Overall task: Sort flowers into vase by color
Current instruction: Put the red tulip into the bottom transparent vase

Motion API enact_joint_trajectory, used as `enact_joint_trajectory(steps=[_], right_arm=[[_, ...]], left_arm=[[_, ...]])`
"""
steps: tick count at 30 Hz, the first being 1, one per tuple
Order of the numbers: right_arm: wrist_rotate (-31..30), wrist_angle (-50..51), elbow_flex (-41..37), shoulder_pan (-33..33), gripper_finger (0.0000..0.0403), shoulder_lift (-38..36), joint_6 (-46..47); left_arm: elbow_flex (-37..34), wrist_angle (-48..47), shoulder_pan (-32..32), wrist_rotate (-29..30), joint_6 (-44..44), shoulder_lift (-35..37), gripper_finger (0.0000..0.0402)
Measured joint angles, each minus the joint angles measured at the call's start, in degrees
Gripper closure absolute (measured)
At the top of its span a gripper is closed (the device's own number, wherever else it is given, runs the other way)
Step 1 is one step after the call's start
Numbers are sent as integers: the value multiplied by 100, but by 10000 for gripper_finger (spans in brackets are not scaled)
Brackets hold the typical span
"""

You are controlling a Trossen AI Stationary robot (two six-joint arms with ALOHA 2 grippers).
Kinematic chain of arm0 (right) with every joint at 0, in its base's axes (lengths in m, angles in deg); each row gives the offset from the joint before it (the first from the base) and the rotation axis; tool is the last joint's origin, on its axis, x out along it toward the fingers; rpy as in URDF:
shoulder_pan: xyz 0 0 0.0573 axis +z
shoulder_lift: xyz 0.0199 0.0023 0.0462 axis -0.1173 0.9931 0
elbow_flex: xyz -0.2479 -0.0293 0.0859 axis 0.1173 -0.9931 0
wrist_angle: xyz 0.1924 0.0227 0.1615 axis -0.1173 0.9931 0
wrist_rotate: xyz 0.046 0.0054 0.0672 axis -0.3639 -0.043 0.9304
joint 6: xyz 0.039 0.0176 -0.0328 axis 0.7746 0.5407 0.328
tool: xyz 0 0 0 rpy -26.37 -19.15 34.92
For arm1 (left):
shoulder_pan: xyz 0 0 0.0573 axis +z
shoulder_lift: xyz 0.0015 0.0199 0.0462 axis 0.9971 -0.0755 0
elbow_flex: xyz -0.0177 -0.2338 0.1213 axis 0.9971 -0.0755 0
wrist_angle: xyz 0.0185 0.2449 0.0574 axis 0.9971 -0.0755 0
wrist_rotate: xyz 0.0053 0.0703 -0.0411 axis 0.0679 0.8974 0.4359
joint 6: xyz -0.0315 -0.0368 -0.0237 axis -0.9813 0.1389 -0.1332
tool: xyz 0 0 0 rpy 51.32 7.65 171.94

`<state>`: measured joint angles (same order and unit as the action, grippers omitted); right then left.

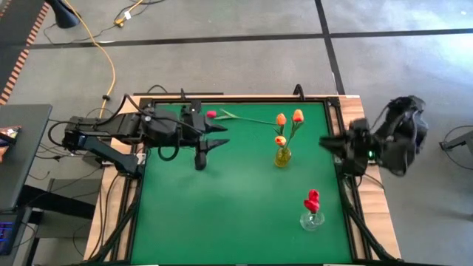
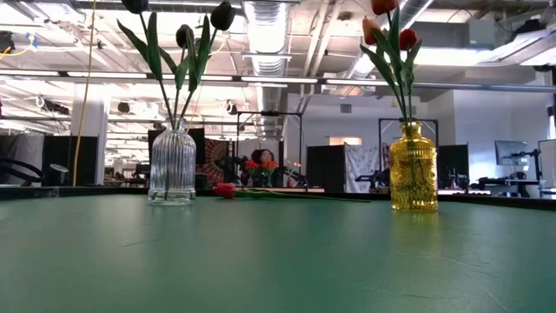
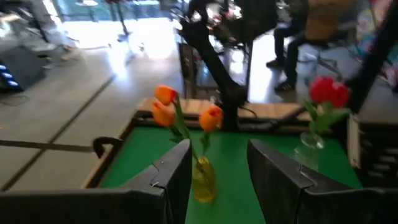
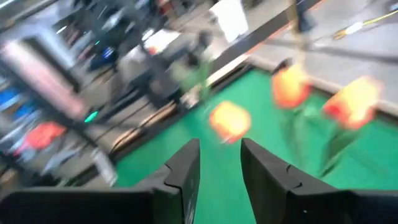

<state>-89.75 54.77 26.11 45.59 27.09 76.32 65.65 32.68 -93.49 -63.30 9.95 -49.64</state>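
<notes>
left gripper [image 1: 209,137]: mine, over the table's left half near the far edge. Fingers apart, nothing between them. In the left wrist view the gap frames the yellow vase.

right gripper [image 1: 326,142]: at the table's right edge, above the mat. The right wrist view shows the fingers parted with an empty gap.

green table mat [image 1: 222,214]: carries everything; most of the near half is bare.

yellow glass vase [image 1: 282,157]: right of centre, holding three orange-headed tulips [image 1: 281,120]. That colour looks done.

clear ribbed glass vase [image 1: 312,219]: near the right edge, towards the near side. From above it shows red tulip heads [image 1: 312,198]; I can't count them.

second clear ribbed vase [image 2: 172,165]: seen only in the low view, holding dark-headed tulips [image 2: 222,15]. I can't place it on the mat from above.

loose red tulip [image 1: 211,114]: lying flat by the far edge, head towards my left side, thin green stem running right. It lies just beyond my left fingers.

judgement: this is probably the last one to sort; it belongs with the reds across the mat. The left arm is nearer for the pick, and a flat stem needs a low pinch.

risk: thin stem may slip or roll.
</notes>
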Motion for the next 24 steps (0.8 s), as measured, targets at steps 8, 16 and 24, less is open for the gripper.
enact_joint_trajectory(steps=[8,16,24], right_arm=[[423,-734,298,-2315,265,-162,-1440],[2695,-1050,298,-5414,265,170,-1924],[6008,-1918,296,-9166,265,951,-3362]], left_arm=[[0,-443,0,-444,248,0,258],[0,-465,47,-596,906,0,258],[0,-463,533,-591,712,0,258]])
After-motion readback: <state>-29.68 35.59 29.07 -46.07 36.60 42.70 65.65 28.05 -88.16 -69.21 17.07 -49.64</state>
